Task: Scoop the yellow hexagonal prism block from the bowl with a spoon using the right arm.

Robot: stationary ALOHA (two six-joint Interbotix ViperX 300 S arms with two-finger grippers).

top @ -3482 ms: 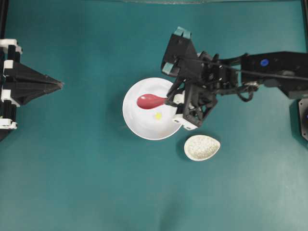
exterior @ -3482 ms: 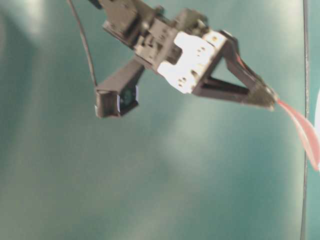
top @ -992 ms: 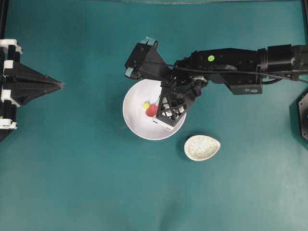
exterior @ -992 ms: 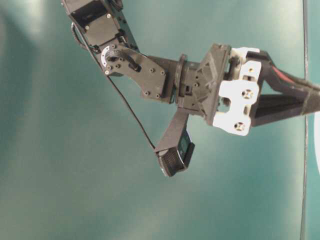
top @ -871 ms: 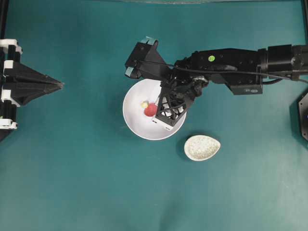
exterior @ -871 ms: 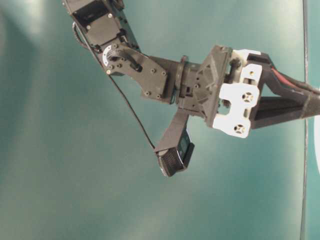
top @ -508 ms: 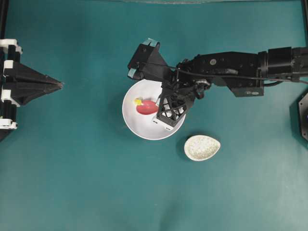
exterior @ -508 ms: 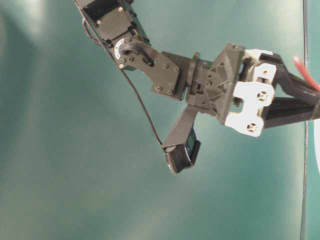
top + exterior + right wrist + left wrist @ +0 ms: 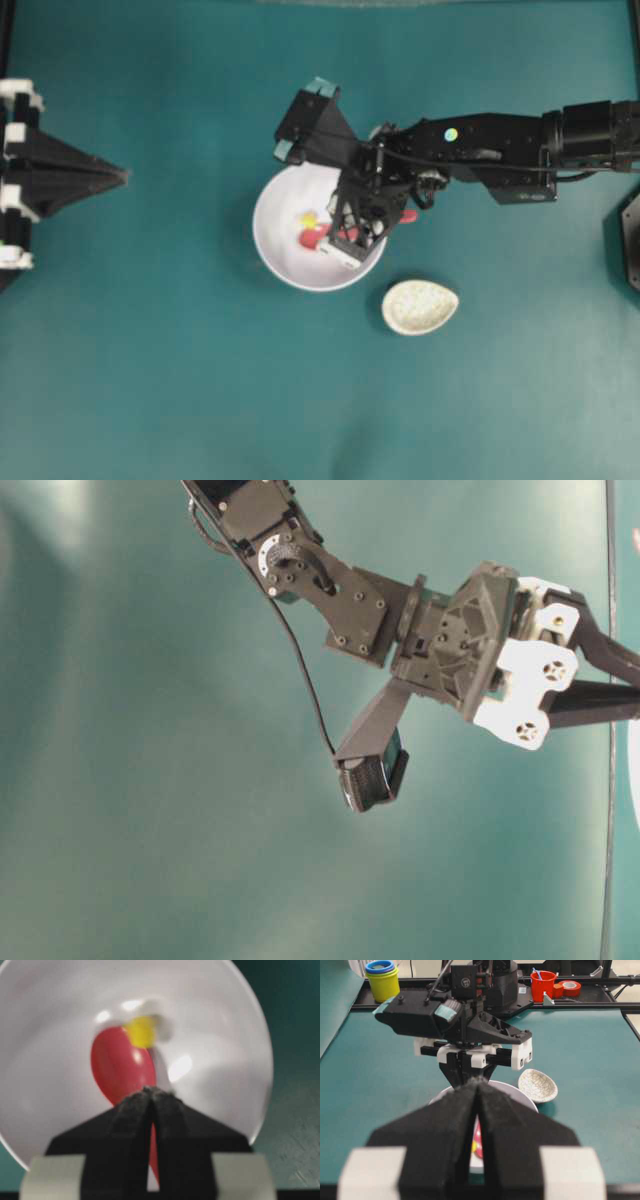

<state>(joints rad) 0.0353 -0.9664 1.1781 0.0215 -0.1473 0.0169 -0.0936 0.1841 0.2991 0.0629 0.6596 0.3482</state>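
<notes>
Right arm (image 9: 470,150) over bowl (image 9: 275,255)

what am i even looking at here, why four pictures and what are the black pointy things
These are four cameras on one two-armed robot at one moment. One looks straight down on the teal table, one sits low at table level, and one rides on each wrist.

The black pointy things are grippers. The right gripper, reaching in from the right of the overhead view, is shut on the handle of a pink-red spoon inside a white bowl. A tiny yellow block sits at the tip of the spoon's scoop. The left gripper is parked at the left edge, shut and empty. A speckled spoon rest lies beside the bowl.
</notes>
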